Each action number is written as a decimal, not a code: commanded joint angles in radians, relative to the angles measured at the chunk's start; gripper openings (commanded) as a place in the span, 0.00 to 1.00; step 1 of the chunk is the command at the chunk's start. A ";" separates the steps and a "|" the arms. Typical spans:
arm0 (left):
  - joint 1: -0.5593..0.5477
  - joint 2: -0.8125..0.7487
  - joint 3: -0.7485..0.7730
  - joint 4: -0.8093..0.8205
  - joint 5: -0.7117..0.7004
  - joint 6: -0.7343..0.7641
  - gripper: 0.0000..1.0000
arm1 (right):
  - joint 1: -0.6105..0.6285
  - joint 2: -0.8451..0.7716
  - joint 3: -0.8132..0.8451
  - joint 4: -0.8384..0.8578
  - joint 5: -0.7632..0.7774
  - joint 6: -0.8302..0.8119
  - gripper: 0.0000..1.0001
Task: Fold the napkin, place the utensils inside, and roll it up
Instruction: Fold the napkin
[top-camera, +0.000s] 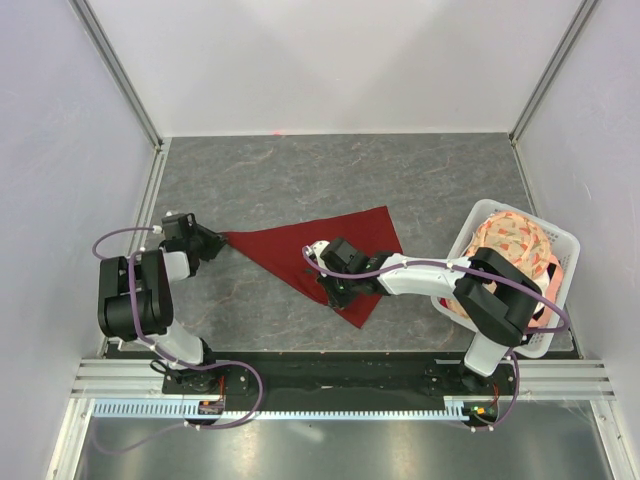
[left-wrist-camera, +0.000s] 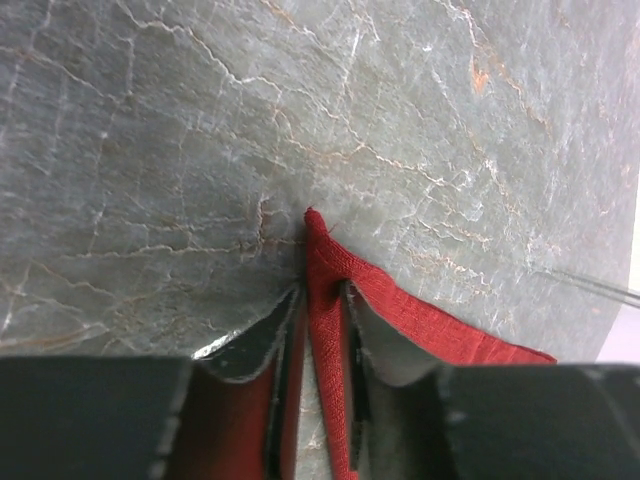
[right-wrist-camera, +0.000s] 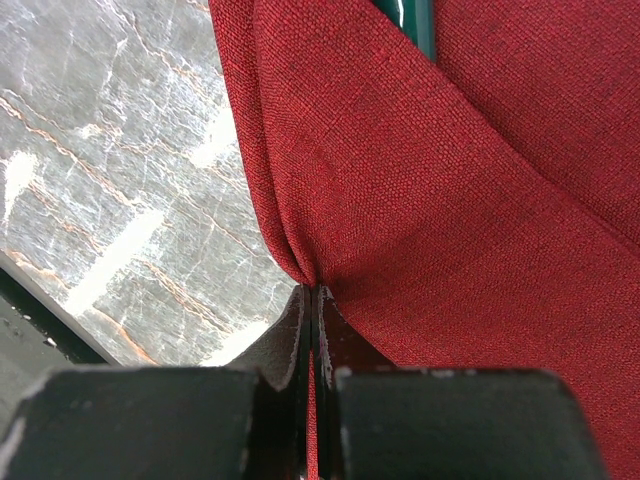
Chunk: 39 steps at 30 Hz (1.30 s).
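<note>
Burgundy woven cloth napkin (top-camera: 280, 248) is draping limp, light; left fingers (left-wrist-camera: 252, 352) are clenching its corner, right fingers (right-wrist-camera: 282, 350) its fold.

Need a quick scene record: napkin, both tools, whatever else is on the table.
napkin: dark red, folded into a triangle, lying on the table
left tool: pinching the napkin's left corner
right tool: shut on the napkin's near edge
basket: white, at right edge, holds a floral cloth
</note>
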 joint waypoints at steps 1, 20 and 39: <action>0.009 0.035 0.015 -0.008 -0.030 -0.009 0.22 | 0.008 0.010 -0.020 -0.030 -0.023 0.016 0.00; -0.031 -0.091 -0.014 0.172 0.144 0.080 0.02 | 0.009 -0.108 0.057 -0.074 -0.052 0.019 0.49; -0.502 -0.085 0.170 0.337 0.473 0.198 0.02 | -0.231 -0.293 -0.029 -0.089 0.113 0.082 0.63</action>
